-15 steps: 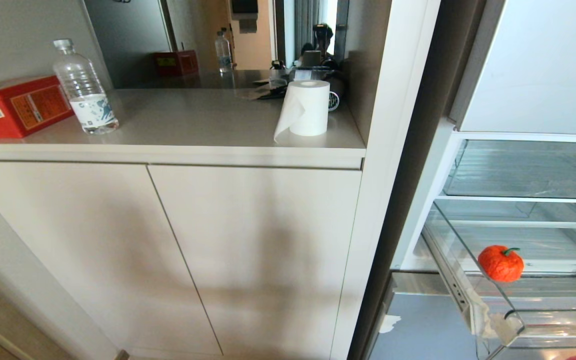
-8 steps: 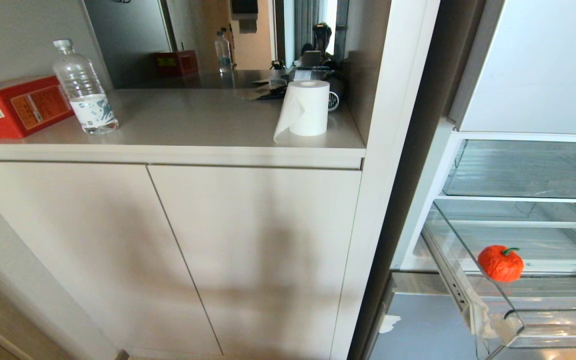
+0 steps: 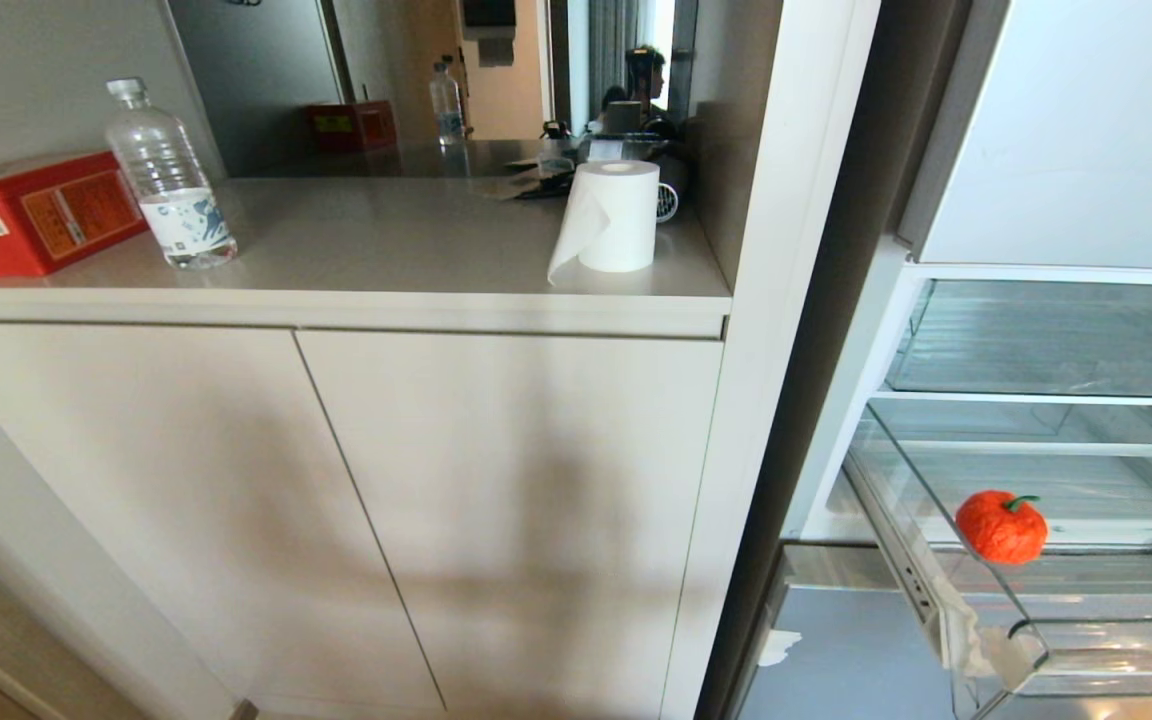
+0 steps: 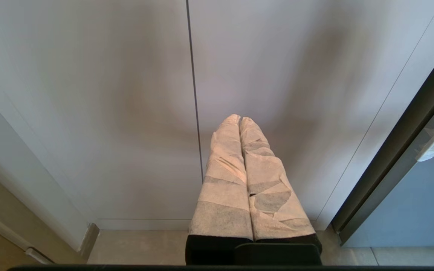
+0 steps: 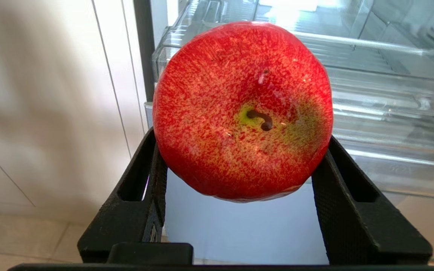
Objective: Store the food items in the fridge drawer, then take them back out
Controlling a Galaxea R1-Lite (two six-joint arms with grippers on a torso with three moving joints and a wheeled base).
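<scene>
Fridge drawer [image 5: 352,75] behind apple [image 5: 242,109] (in right tool [image 5: 239,177])

Apple [image 5: 242,111]: red, speckled with yellow flecks, yellow-green patch around brown stem. Right gripper [image 5: 239,177] fingers [image 5: 347,210]: black, fine textured pads. Left gripper [image 4: 239,120] fingers [image 4: 226,180]: wrapped in white tape, black bases. Pumpkin piece [image 3: 1001,527]: red-orange, green stem at 1 o'clock. Fridge drawer [image 3: 1086,600]: clear, ribbed floor. Cabinet doors [image 3: 336,500]: off-white, plain. Countertop [image 3: 386,240]: beige-grey. Paper roll [image 3: 616,215]: white. Box [image 3: 31,213]: red, orange label. Bottle [image 3: 168,180]: clear, white-and-blue label.
</scene>
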